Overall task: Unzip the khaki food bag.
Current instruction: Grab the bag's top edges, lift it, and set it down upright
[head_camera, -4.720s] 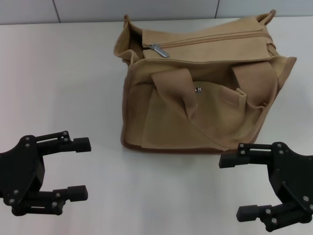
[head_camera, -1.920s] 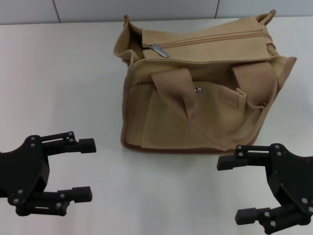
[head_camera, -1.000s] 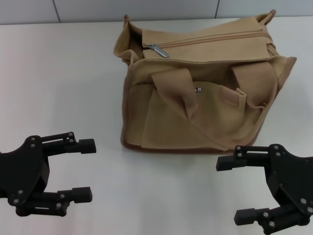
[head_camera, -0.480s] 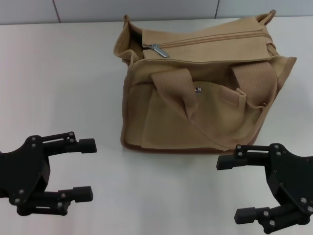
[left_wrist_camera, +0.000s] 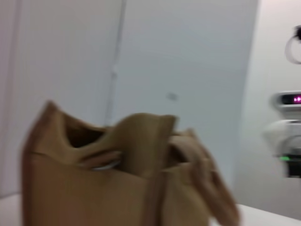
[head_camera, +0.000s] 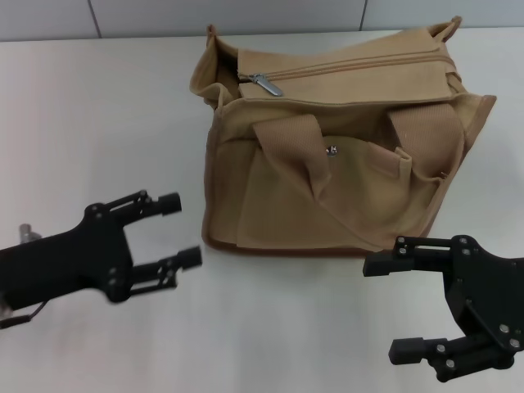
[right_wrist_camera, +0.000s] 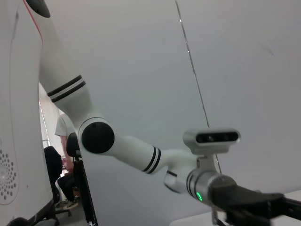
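The khaki food bag (head_camera: pixel 336 155) stands upright at the middle back of the white table, its top zipper closed with the silver pull (head_camera: pixel 266 83) at the bag's left end. It also shows in the left wrist view (left_wrist_camera: pixel 117 179). My left gripper (head_camera: pixel 182 229) is open and empty, just left of the bag's lower left corner, fingers pointing at it. My right gripper (head_camera: pixel 391 307) is open and empty, near the table's front edge below the bag's right corner. The left arm (right_wrist_camera: pixel 141 157) shows in the right wrist view.
The white table (head_camera: pixel 98 115) spreads to the left of the bag and in front of it. A grey wall (head_camera: pixel 164 16) runs behind the table's far edge. A person sits far off in the right wrist view (right_wrist_camera: pixel 63 160).
My left gripper has swung down and to the right, close to the bag's lower left corner. The right gripper has barely shifted. The bag has not moved.
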Robot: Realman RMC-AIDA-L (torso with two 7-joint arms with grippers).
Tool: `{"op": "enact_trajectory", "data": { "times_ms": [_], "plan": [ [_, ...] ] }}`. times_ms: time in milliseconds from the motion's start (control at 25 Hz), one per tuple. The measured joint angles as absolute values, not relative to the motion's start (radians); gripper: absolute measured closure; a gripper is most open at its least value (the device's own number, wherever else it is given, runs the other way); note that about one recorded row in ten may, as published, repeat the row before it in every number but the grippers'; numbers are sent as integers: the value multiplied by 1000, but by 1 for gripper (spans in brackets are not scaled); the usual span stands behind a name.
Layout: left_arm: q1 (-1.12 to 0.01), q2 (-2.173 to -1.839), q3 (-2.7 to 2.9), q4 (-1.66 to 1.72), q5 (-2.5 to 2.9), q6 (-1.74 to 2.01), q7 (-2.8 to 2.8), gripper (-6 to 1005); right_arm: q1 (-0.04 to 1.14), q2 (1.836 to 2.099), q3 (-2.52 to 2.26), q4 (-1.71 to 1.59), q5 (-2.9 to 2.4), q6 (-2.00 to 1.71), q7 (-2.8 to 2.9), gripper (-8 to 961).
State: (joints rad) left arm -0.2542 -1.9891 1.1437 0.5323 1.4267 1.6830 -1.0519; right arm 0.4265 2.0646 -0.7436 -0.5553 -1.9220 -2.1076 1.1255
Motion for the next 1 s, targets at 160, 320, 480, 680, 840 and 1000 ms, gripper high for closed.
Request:
{"op": "enact_trajectory", "data": {
  "times_ms": [160, 320, 480, 680, 840, 1000],
  "plan": [
    [-234, -2064, 1042, 527, 1421, 1569, -950, 285, 426, 2065, -743, -555, -1922, -2106, 1125, 135],
    [-246, -2072, 1010, 473, 1385, 1544, -895, 288, 424, 2065, -742, -555, -1922, -2105, 1125, 135],
    [-285, -2072, 1007, 417, 1359, 1544, -882, 291, 422, 2065, -731, -555, -1922, -2105, 1124, 135],
    [-341, -2079, 1011, 358, 1344, 1537, -855, 295, 422, 2065, -719, -555, -1922, -2107, 1124, 135],
    [-381, -2080, 1007, 279, 1310, 1530, -806, 298, 422, 2065, -719, -555, -1922, -2107, 1124, 134],
    [-416, -2080, 1012, 214, 1290, 1524, -743, 301, 422, 2065, -719, -554, -1922, -2106, 1124, 134]
  ]
}}
